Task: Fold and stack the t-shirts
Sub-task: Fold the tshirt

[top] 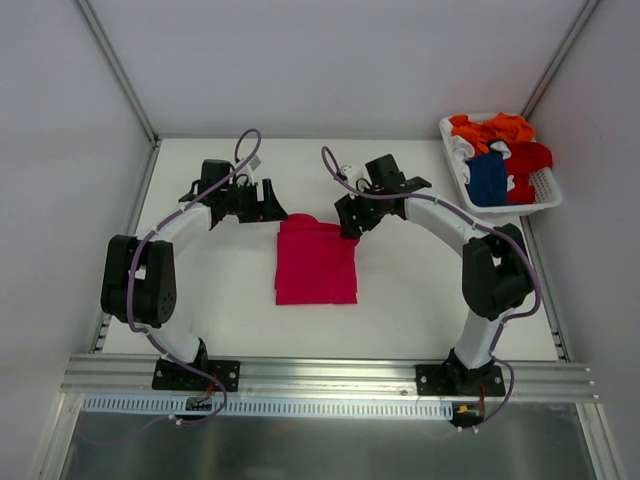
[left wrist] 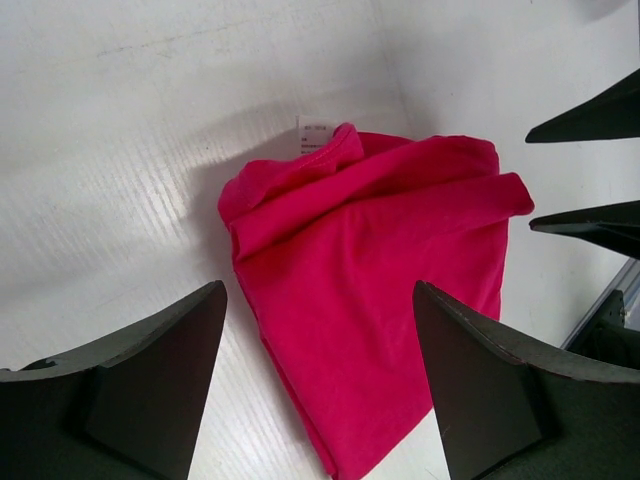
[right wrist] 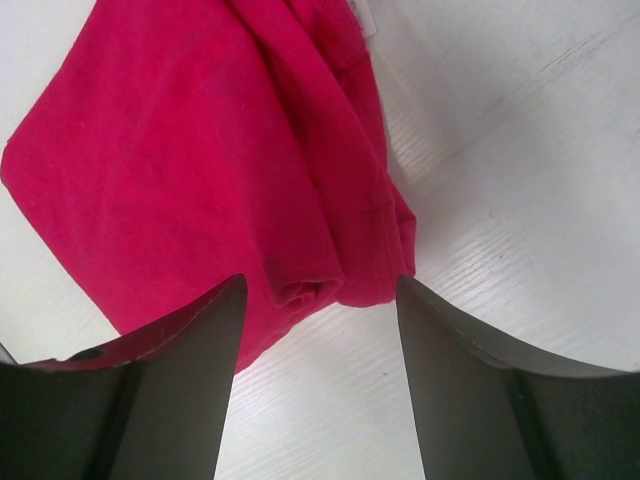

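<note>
A crimson-pink t-shirt [top: 316, 262] lies folded into a rough rectangle in the middle of the table, its far edge bunched. My left gripper [top: 272, 205] hovers at the shirt's far left corner. In the left wrist view it [left wrist: 318, 300] is open above the cloth [left wrist: 370, 290] and holds nothing. My right gripper [top: 348, 222] is at the far right corner. In its wrist view it [right wrist: 320, 285] is open, with the rolled hem of the shirt [right wrist: 200, 150] just beyond its fingertips. Orange [top: 490, 130], dark blue [top: 487, 178] and red [top: 528, 158] t-shirts are heaped in the basket.
The white slatted basket [top: 548, 190] stands at the far right corner of the table. White walls close in the back and both sides. In the left wrist view the right gripper's black fingers [left wrist: 590, 120] show at the right edge.
</note>
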`<state>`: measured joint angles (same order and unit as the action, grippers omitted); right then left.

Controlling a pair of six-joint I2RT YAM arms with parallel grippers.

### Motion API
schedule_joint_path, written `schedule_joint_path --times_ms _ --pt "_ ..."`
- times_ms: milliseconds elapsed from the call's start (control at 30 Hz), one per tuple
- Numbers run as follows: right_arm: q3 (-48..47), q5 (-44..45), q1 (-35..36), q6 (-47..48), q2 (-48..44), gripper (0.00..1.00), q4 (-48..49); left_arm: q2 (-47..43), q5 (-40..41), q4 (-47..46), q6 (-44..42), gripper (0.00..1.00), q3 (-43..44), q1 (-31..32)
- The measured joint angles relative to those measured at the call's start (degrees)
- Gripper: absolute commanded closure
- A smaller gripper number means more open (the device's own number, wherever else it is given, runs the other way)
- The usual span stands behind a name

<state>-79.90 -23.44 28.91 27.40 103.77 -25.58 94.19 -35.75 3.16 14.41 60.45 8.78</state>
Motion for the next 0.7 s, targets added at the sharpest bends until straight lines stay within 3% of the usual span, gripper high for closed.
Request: schedule_joint_path --times_ms 433,500,533,633,700 --pt "0.7 -0.6 1.5 0.3 1.5 0.54 -0.2 2.5 0.0 -0.8 1.2 0.25 -1.3 0.0" --pt "0.7 -0.8 1.8 0.3 2.1 0.64 -0.2 2.8 0.0 -0.8 1.4 0.26 -1.5 0.0" --pt "0.7 -0.9 1.9 0.3 2.3 0.75 -0.2 2.9 0.0 -0.9 1.4 0.27 -1.5 0.0" --pt "0.7 -1.1 2.0 0.3 3.1 0.94 -0.3 3.7 -0.2 -1.1 1.5 0.31 -1.5 0.0" --pt "0.7 -1.3 2.1 0.2 3.4 1.00 -0.3 4.3 -0.3 -1.3 1.5 0.33 -1.5 0.0"
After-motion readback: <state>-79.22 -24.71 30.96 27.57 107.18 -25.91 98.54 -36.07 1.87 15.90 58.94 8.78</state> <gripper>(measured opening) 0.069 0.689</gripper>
